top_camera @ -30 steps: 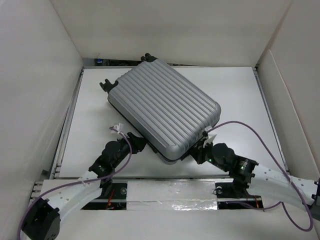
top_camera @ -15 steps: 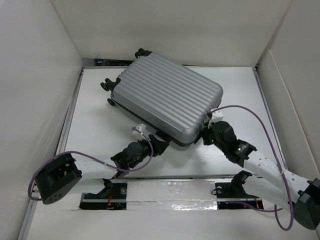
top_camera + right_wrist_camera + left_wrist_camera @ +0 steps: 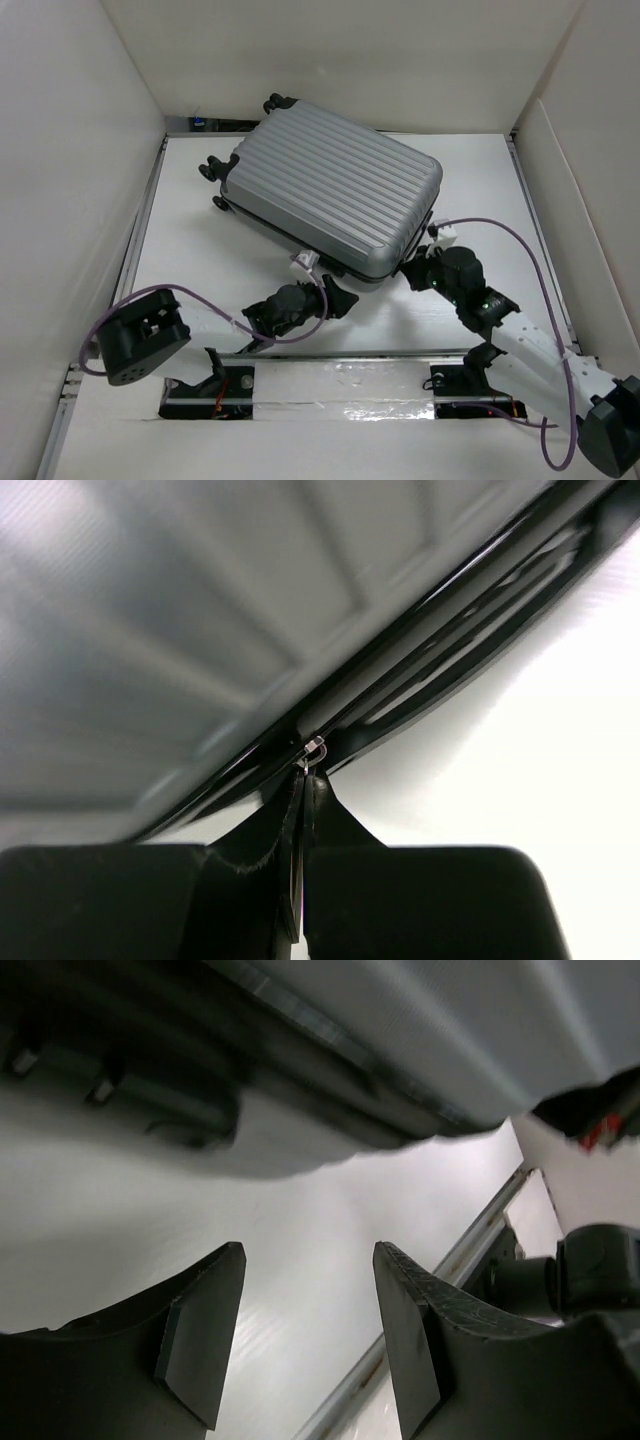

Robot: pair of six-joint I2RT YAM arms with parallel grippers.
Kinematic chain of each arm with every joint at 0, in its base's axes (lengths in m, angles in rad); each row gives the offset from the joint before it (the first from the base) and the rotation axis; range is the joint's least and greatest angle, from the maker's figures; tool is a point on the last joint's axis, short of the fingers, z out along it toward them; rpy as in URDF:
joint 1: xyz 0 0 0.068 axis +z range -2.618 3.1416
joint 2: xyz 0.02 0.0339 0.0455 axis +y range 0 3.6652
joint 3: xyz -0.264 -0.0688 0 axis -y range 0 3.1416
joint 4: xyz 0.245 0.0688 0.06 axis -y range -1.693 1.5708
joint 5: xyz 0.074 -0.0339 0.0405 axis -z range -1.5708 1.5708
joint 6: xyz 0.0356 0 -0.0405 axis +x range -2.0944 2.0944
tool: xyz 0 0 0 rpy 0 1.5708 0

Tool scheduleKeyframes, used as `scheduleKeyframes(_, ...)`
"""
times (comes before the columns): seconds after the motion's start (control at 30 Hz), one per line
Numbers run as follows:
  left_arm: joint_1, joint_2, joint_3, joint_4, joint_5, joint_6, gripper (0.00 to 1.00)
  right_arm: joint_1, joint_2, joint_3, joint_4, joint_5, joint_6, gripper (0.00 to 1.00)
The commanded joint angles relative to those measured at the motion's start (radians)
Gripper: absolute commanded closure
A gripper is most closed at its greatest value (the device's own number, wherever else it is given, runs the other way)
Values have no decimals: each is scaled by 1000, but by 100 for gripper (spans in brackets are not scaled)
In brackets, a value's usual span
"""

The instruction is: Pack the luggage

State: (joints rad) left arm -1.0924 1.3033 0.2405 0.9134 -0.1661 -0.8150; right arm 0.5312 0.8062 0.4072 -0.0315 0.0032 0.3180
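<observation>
Luggage is found upper centre of the overhead frame, laid flat on the bench, ribbed shell up, lid shut, long axis running upper left to lower right.

Right tool is pressed together at the dark seam under the shell, pinching what appears to be the zip pull. It is likely held there so the zip can be dragged round the near corner (seam is reached at the lower-right end of the case).

Left tool is spread, nothing between the pads. It is moving low, just beside the near edge of the case, bottom centre of the overhead frame. Probably on its way to take hold at the seam. Contact with the shell cannot be confirmed from either view.

Count: one case, four black wheels seen at its upper-left end, one zip pull seen, two tools.
</observation>
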Motion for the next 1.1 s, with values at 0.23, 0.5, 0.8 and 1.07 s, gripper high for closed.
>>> scheduleKeyframes(0.23, 91, 257, 243, 205, 53, 82, 49, 255, -173, -54, -91, 58, 153, 100)
scheduleKeyframes(0.5, 100, 384, 362, 219, 94, 77, 49, 584, 48, -1, 97, 211, 279, 100)
scheduleKeyframes(0.8, 100, 217, 173, 177, 71, 71, 37, 561, 225, 18, 321, 477, 283, 100)
scheduleKeyframes(1.07, 114, -278, -3, -246, -121, 83, 13, 538, 252, 12, 343, 423, 276, 100)
